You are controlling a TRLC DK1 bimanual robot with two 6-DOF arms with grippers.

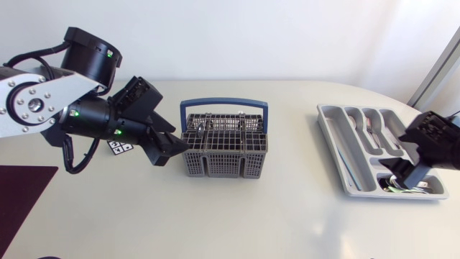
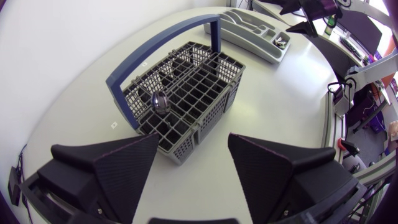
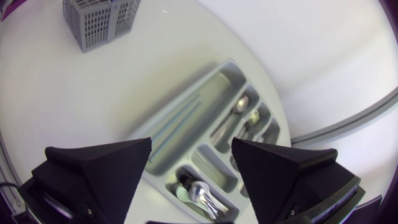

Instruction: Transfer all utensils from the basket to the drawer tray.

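In the middle, basket [image 1: 223, 155]: set upright, blue handle [image 1: 223, 103] raised; a spoon [image 2: 160, 101] is seen standing in it
Drawer tray [image 1: 332, 144]: placed well apart, toward the right; cutlery [image 3: 198, 191] is held in its compartments
Left gripper [image 1: 175, 147]: fingers spread, nothing held, just beside the basket
Right gripper [image 1: 404, 175]: fingers spread, empty, above the tray's near end
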